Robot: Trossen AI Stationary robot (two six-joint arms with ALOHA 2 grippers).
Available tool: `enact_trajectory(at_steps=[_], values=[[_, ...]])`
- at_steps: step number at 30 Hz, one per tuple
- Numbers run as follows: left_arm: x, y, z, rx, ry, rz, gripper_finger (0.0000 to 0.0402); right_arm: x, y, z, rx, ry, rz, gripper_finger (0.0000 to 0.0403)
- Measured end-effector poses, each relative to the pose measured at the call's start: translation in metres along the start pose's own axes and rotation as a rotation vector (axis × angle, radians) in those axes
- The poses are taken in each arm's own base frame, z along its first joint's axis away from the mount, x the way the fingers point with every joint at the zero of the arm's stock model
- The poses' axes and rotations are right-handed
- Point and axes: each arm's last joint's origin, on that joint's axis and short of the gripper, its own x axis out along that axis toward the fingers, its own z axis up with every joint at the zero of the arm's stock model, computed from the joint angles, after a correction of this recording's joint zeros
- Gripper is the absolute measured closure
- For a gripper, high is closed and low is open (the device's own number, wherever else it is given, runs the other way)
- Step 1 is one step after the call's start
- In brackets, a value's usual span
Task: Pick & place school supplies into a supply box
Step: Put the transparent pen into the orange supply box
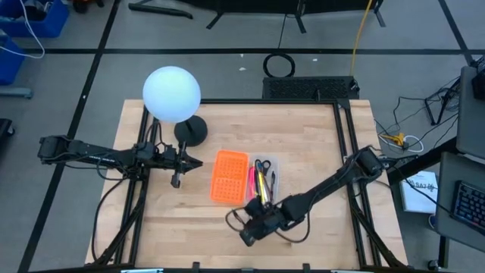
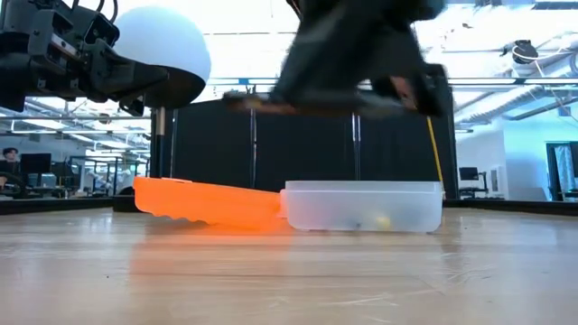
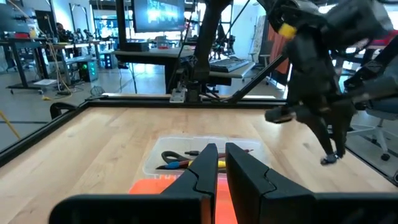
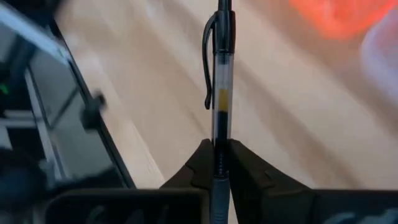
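Note:
The supply box lies open mid-table, its orange holed half (image 1: 229,176) beside the clear tray (image 1: 264,179). Black-handled scissors (image 1: 262,165) and yellow, pink and black pens (image 1: 260,184) lie in the tray. My right gripper (image 1: 254,227) hovers just past the tray's near end, shut on a clear-barrelled pen with a black clip (image 4: 222,74). My left gripper (image 1: 178,173) waits shut above the table, left of the orange half. In the low view the tray (image 2: 361,208) rests flat on the wood and the orange half is tilted, its left end raised. My right gripper (image 4: 222,149) pinches the pen between its two fingers on the lower barrel (image 4: 221,134), below the clip. The pen lies along the fingers and sticks out forward past the tips. It is lifted clear of the table.
A white globe lamp (image 1: 172,93) on a black base (image 1: 191,131) stands at the table's far left, close to my left arm. Black frame rails (image 1: 345,152) run along the table's edges. Bare wood lies to the right of the tray and near the front edge.

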Motion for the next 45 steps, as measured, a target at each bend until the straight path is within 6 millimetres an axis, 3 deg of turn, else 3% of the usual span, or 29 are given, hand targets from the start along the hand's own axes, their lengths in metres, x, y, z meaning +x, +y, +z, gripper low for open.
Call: enact_trajectory(at_steps=[7,13,17,28,36,41,45], values=[[0.000,0.000,0.000,-0.026,-0.003,-0.002,0.0366,-0.037,-0.001,0.037,0.103,-0.198,-0.027,0.0384],[0.000,0.000,0.000,-0.064,0.000,-0.002,0.0366,-0.057,-0.033,0.058,0.411,-0.265,-0.274,0.0384],[0.000,0.000,0.000,-0.071,-0.001,-0.002,0.0366,-0.049,-0.051,0.068,0.516,-0.172,-0.384,0.0384],[0.000,0.000,0.003,-0.069,-0.030,-0.003,0.0366,-0.020,-0.087,0.101,0.507,-0.037,-0.510,0.0384],[0.000,0.000,0.003,-0.070,-0.028,-0.003,0.0366,-0.016,-0.095,0.107,0.477,-0.002,-0.526,0.0383],[0.000,0.000,0.002,-0.079,-0.024,-0.007,0.0366,-0.016,-0.098,0.104,0.484,0.004,-0.545,0.0380],[0.000,-0.001,0.002,-0.105,-0.015,-0.035,0.0366,-0.004,-0.113,0.094,0.522,0.018,-0.537,0.0384]])
